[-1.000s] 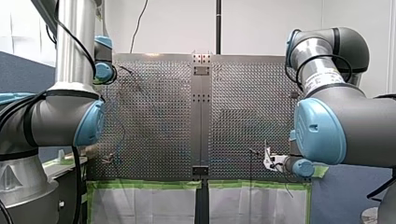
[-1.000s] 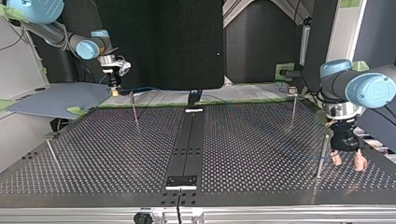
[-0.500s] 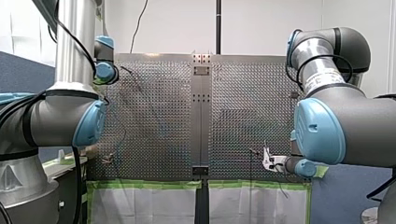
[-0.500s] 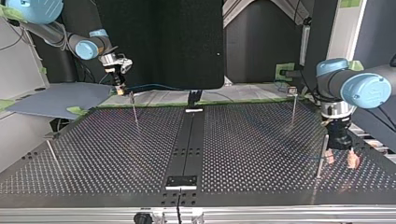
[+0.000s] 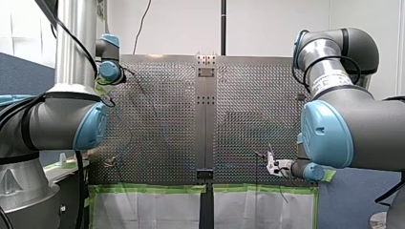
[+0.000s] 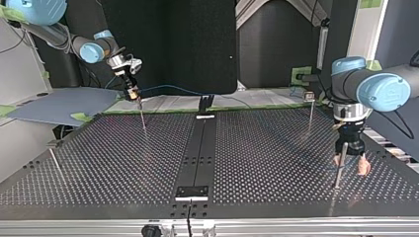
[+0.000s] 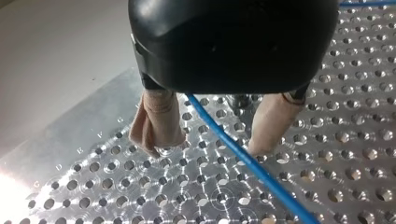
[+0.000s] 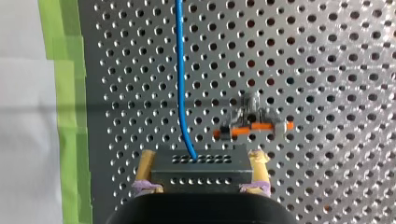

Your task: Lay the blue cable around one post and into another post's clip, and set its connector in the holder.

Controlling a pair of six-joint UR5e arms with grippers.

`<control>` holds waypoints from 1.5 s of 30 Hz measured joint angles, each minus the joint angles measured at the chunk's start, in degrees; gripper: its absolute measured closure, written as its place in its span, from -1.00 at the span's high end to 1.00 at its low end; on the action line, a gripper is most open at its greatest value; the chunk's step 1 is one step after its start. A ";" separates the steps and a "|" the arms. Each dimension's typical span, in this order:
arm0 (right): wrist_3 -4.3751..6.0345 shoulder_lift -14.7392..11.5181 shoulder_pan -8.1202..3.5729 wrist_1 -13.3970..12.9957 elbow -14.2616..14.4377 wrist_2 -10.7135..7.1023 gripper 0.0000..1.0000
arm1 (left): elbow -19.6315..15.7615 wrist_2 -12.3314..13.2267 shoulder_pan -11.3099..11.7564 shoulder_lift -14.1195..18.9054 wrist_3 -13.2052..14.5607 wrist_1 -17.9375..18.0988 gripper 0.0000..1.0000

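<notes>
In the right wrist view my right gripper (image 8: 201,161) is shut on a dark grey connector block (image 8: 198,173) between yellow pads. The blue cable (image 8: 180,74) runs straight ahead from it, past a post with an orange clip (image 8: 252,127). At the top view's left the same gripper (image 6: 132,93) hovers over a thin post (image 6: 142,114), with the cable (image 6: 168,89) trailing toward the middle. My left gripper (image 6: 351,164) stands open at the right, beside a post (image 6: 339,173). Its beige pads straddle the cable (image 7: 243,161) just above the plate in the left wrist view.
Two more thin posts (image 6: 310,111) (image 6: 55,164) stand on the perforated table (image 6: 257,163). A dark central strip carries small brackets (image 6: 192,192) (image 6: 205,117). Green tape (image 8: 70,116) marks the table's edge near my right gripper.
In the top view my left gripper has moved left and further from the camera, to beside the post. My right gripper has shifted slightly right and tilted, the connector still held.
</notes>
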 joint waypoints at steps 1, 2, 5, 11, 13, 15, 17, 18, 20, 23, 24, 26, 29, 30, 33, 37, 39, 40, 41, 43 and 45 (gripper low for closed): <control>0.00 0.00 0.00 0.00 -0.01 -0.45 -1.00 | -0.04 -0.03 -0.02 0.07 0.14 -0.13 1.00; 0.00 0.00 0.00 0.00 -0.01 -0.89 -1.00 | -0.07 -0.05 -0.03 0.12 0.28 -0.28 1.00; -0.01 0.00 0.00 0.00 -0.02 -2.46 -1.00 | -0.11 -0.32 -0.04 0.24 0.75 -0.69 1.00; -0.01 0.00 -0.01 0.00 -0.02 -5.60 -1.00 | -0.12 -2.22 -0.05 0.89 2.45 -1.76 1.00; -0.01 0.00 0.00 0.00 -0.03 -6.64 -1.00 | -0.15 -2.78 -0.06 1.12 3.05 -2.18 1.00; -0.01 0.00 0.00 0.00 -0.04 -7.74 -1.00 | -0.15 -3.21 -0.09 1.28 3.77 -2.70 1.00; -0.01 0.00 0.00 0.00 -0.07 -8.67 -1.00 | -0.15 -3.63 -0.10 1.43 4.46 -3.26 1.00; -0.03 0.00 0.01 0.03 -0.11 -9.29 -1.00 | -0.14 -4.02 -0.10 1.53 4.97 -3.68 1.00; -0.12 0.00 0.03 0.06 -0.20 -10.13 -1.00 | -0.16 -4.72 -0.11 1.71 5.78 -4.29 1.00; -0.47 0.00 0.06 0.33 -0.38 -11.60 -1.00 | -0.14 -6.11 -0.12 1.99 7.23 -4.84 1.00; -0.63 0.00 0.06 0.47 -0.43 -12.15 -1.00 | -0.15 -6.65 -0.12 2.06 7.81 -4.97 1.00; -0.80 0.00 0.07 0.63 -0.47 -13.02 -1.00 | -0.15 -7.39 -0.14 2.14 8.63 -5.19 1.00; -0.93 0.00 0.07 0.75 -0.52 -14.50 -1.00 | -0.15 -8.49 -0.27 2.50 10.03 -5.44 1.00; -0.94 0.00 0.07 0.77 -0.53 -15.12 -1.00 | -0.14 -8.75 -0.32 2.74 10.45 -5.50 1.00; -0.96 0.00 0.13 0.81 -0.56 -16.53 -1.00 | -0.15 -8.91 -0.39 3.52 10.84 -5.53 1.00; -1.04 0.00 0.21 1.02 -0.71 -18.19 -1.00 | -0.14 -8.17 -0.44 4.50 10.90 -5.59 1.00; -1.10 0.00 0.23 1.09 -0.76 -18.58 -1.00 | -0.14 -7.46 -0.45 4.77 10.94 -5.85 1.00; -1.11 0.00 0.23 1.09 -0.77 -18.68 -1.00 | -0.14 -7.21 -0.45 4.83 10.98 -6.05 1.00; -1.12 0.00 0.23 1.09 -0.76 -18.74 -1.00 | -0.15 -7.03 -0.46 4.87 11.01 -6.28 1.00; -1.14 0.00 0.24 1.11 -0.76 -18.82 -1.00 | -0.16 -6.76 -0.47 4.93 11.08 -6.77 1.00; -1.17 0.00 0.25 1.11 -0.77 -18.85 -1.00 | -0.16 -6.57 -0.48 4.94 11.24 -7.22 1.00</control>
